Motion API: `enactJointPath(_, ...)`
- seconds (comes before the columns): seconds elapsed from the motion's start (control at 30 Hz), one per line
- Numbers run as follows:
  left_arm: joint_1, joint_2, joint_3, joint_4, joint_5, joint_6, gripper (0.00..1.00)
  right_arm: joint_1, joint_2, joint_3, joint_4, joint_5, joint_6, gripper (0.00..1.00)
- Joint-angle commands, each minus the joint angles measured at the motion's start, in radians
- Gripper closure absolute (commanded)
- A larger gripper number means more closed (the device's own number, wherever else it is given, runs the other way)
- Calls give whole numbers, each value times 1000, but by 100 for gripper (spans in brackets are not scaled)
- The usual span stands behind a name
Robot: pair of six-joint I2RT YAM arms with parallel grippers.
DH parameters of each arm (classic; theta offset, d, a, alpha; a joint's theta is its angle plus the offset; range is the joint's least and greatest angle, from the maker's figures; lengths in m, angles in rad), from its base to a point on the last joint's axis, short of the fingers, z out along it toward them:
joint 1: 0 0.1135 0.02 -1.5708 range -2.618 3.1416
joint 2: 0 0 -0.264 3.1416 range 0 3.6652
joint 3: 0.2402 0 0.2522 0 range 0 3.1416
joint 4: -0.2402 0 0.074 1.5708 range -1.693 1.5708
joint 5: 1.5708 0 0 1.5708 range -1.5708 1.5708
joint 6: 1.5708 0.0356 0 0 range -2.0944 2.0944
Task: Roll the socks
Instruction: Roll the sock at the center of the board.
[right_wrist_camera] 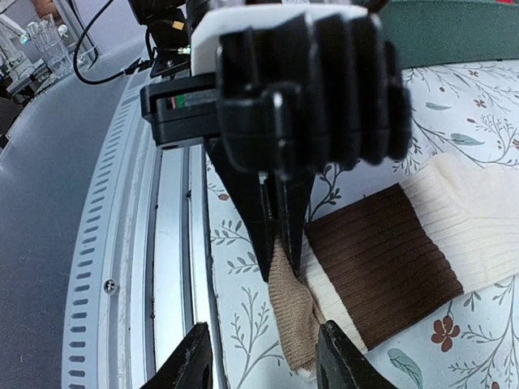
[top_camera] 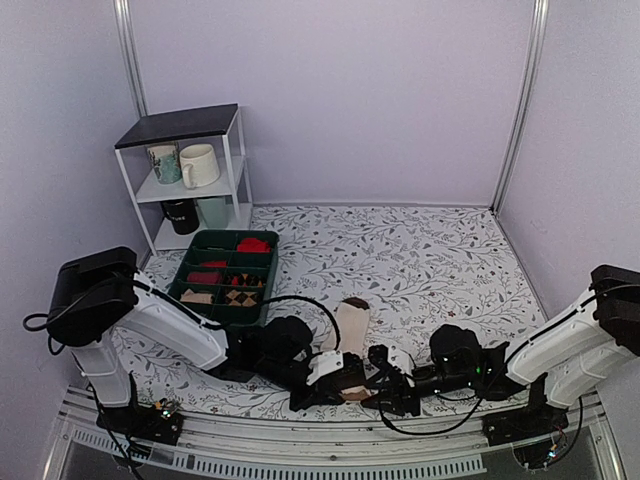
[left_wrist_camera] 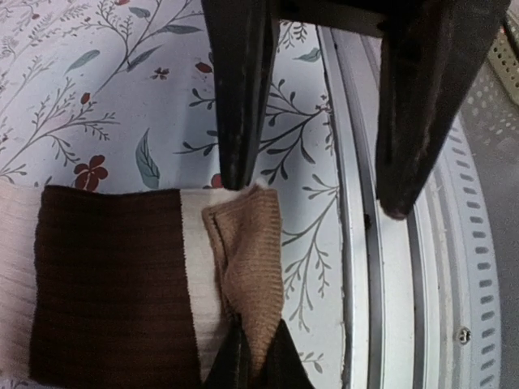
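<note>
The socks (top_camera: 351, 325) lie flat near the table's front edge, cream with a wide dark brown band (left_wrist_camera: 105, 284) and a tan end (left_wrist_camera: 247, 259). My left gripper (left_wrist_camera: 250, 344) is shut on that tan end, which it pinches up from the cloth; the right wrist view shows the same pinch (right_wrist_camera: 280, 255). My right gripper (right_wrist_camera: 266, 365) faces it, open. Its two fingers (left_wrist_camera: 239, 105) stand on either side of the tan end (right_wrist_camera: 293, 320) without touching it. In the top view both grippers, left (top_camera: 335, 385) and right (top_camera: 385, 385), meet at the socks' near end.
A metal rail (left_wrist_camera: 389, 267) runs along the table's near edge, right beside the grippers. A green divided tray (top_camera: 222, 236) at the back left holds rolled socks, some red (top_camera: 253, 243). Behind it stands a white shelf (top_camera: 178, 128) with mugs (top_camera: 199, 165).
</note>
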Motion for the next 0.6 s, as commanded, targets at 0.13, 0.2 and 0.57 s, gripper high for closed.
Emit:
enactJointPath(0.13,5,63,-31,-164,29,-35,100,40,92,20,41,103,-41,57)
enactJointPath(0.2,4,62,-33,-166,29,-35,100,39,119,34,40,109,-66,57)
enactJointPath(0.57,8,65,-53,-141,35,-39,100,57,237,61,54,105,-32,74)
